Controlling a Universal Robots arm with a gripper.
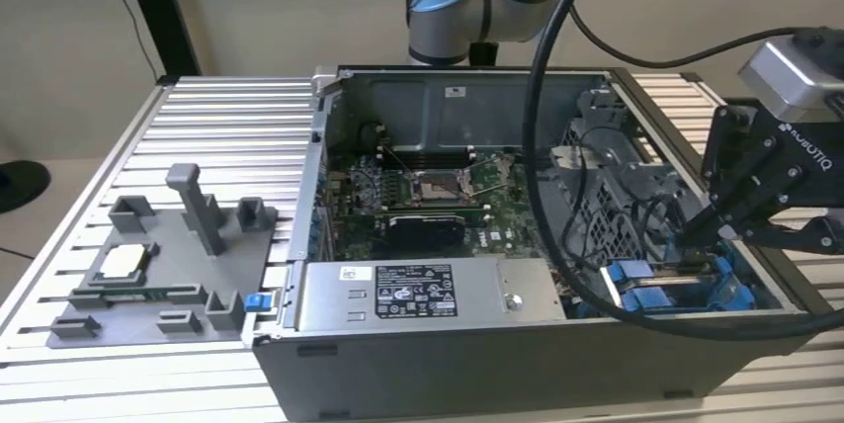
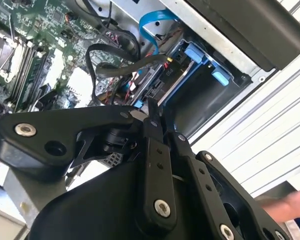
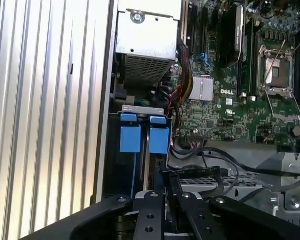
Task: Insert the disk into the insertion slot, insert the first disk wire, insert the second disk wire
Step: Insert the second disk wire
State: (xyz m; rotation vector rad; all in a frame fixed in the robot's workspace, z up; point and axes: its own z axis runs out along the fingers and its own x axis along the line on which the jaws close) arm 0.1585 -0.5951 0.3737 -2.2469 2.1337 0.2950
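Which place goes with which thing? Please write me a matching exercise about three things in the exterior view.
Things:
1. power-supply box
2. grey fixture
3. blue tabs

Places:
A. on the table, at the exterior view's left of the computer case
B. inside the case, in its corner at the exterior view's right
C. inside the case, along its near wall

Pairs: 1-C, 2-A, 3-B
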